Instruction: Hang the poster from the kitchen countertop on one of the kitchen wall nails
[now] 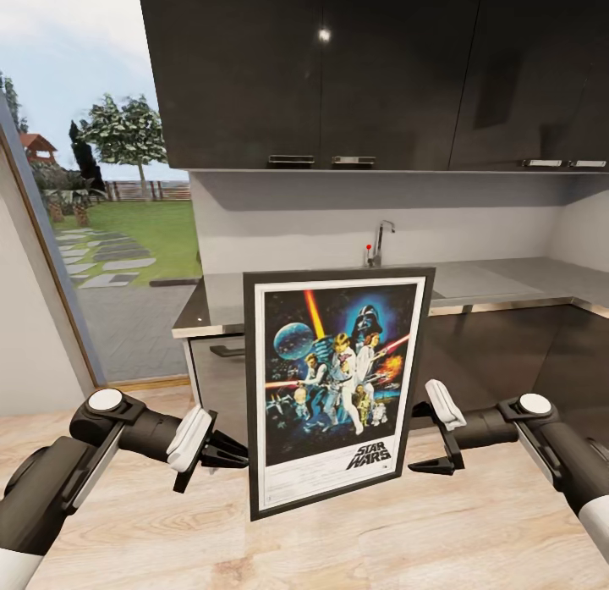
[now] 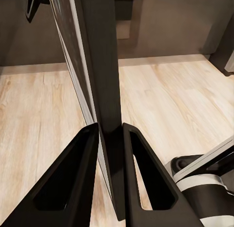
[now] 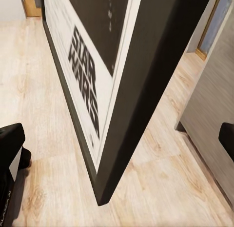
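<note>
The framed Star Wars poster (image 1: 334, 387) hangs upright in the air in front of me, above the wooden floor, its logo at the bottom. My left gripper (image 1: 235, 451) is shut on the poster's left frame edge; in the left wrist view its two black fingers (image 2: 78, 173) clamp the dark frame (image 2: 105, 66). My right gripper (image 1: 428, 440) stands open around the poster's right edge, not closed on it. The right wrist view looks at the poster's lower corner (image 3: 97, 90) between spread fingers (image 3: 10, 139). Behind lies the grey kitchen countertop (image 1: 499, 281). The wall nails are out of view.
Dark upper cabinets (image 1: 355, 65) hang above the counter, and a chrome tap (image 1: 382, 239) stands at the sink. Dark lower cabinets (image 1: 507, 353) run to the right corner. A tall glass pane (image 1: 110, 234) at the left looks onto a garden. Light wood floor (image 1: 338, 548) lies below.
</note>
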Available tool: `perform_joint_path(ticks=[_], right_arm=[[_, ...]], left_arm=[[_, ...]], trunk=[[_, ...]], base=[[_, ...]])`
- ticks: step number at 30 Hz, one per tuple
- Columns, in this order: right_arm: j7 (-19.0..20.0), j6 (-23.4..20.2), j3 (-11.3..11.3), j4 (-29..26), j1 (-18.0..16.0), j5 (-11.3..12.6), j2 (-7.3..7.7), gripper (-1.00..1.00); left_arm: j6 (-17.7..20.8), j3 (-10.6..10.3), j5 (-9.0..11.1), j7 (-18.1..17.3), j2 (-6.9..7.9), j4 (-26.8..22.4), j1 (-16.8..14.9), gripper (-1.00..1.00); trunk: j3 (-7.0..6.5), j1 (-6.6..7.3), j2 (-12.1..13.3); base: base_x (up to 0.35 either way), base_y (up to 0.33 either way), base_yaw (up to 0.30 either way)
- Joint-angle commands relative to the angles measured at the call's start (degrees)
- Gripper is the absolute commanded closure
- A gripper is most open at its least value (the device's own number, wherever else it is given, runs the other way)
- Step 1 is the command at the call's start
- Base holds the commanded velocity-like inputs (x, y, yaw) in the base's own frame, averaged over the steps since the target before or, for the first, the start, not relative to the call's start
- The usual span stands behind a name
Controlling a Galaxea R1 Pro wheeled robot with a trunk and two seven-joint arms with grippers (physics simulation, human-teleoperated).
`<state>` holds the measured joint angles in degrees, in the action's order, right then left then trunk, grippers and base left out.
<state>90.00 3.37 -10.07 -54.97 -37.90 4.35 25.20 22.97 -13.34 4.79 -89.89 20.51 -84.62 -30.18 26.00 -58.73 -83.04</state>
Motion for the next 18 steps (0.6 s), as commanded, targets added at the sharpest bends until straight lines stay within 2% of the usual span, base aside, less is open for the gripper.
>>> perform_joint_path(ticks=[1, 14, 18], right_arm=[[0.0, 0.34, -0.21, 0.04, -0.07, 0.31, 0.06, -1.0], [0.0, 0.33, -0.21, 0.04, -0.07, 0.31, 0.02, -1.0], [0.0, 0.35, -0.21, 0.04, -0.07, 0.31, 0.02, -1.0]], left_arm=[[0.57, -0.1, 0.14, -0.11, 0.05, -0.01, -0.06, 1.0], [0.56, -0.21, 0.14, -0.11, 0.05, -0.02, -0.06, 1.0], [0.57, -0.91, 0.14, -0.11, 0.05, -0.02, -0.06, 1.0]], trunk=[[0.07, 0.0, -0.04], [0.07, 0.0, -0.04], [0.07, 0.0, -0.04]], base=[[0.0, 0.0, 0.0], [0.0, 0.0, 0.0], [0.0, 0.0, 0.0]])
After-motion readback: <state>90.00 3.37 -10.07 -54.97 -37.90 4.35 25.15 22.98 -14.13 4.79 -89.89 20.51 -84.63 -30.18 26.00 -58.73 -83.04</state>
